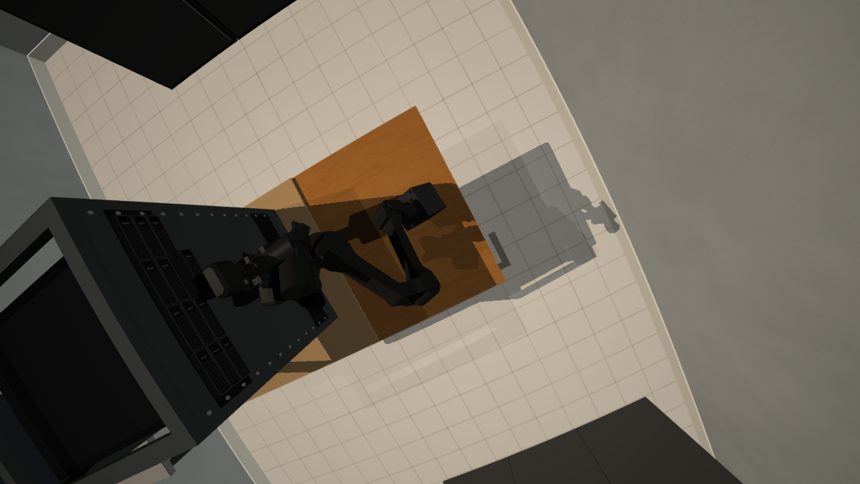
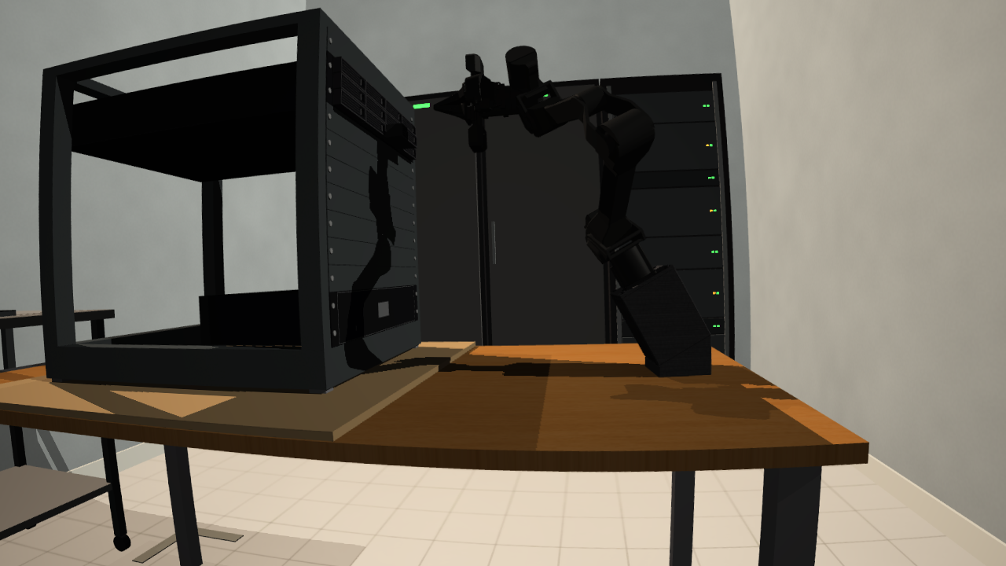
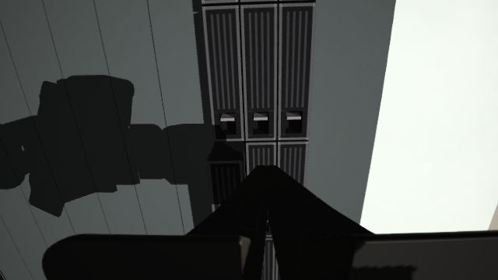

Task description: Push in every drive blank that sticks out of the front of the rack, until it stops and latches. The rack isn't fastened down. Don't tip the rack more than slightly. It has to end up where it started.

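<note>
The black open-frame rack [image 2: 232, 211] stands on a thin board at the left of the wooden table. Its drive blanks sit in a strip along the top of the front panel [image 1: 180, 300]. In the wrist view one blank [image 3: 225, 175] sticks out of the front, just left of my fingers and in shadow. The blanks beside it and the three in the row beyond [image 3: 258, 74] look flush. It also shows in the overhead view [image 1: 191, 259]. My gripper [image 3: 266, 175] [image 2: 439, 105] is shut and empty. It points at the drive strip, a short way off the front.
The board [image 2: 232, 408] under the rack ends near the table's middle. My arm's base [image 2: 664, 323] stands at the table's far right. Tall server cabinets [image 2: 661, 211] are behind the table.
</note>
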`<act>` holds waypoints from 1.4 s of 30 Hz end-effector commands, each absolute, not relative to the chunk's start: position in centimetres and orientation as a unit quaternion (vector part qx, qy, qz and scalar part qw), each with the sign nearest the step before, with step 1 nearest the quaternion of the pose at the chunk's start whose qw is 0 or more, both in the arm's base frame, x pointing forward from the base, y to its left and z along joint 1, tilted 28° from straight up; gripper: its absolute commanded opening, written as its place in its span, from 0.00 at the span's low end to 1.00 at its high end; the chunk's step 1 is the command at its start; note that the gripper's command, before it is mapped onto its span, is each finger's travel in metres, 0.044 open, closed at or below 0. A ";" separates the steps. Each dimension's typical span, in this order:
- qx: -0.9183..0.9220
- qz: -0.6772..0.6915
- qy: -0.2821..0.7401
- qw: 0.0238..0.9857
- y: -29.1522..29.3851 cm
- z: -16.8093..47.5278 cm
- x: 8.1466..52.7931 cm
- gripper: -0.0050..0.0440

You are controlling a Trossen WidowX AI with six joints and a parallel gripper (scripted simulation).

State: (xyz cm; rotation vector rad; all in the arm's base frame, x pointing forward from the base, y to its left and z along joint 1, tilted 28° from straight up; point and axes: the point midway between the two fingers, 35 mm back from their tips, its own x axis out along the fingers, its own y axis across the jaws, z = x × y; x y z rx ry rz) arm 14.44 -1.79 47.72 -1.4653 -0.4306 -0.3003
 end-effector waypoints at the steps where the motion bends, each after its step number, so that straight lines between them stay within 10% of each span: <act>1: -0.666 -0.142 -0.199 0.704 -1.0 48.4 14.3 0.00; 42: -0.665 -0.144 -0.201 0.705 0.5 48.9 14.3 0.00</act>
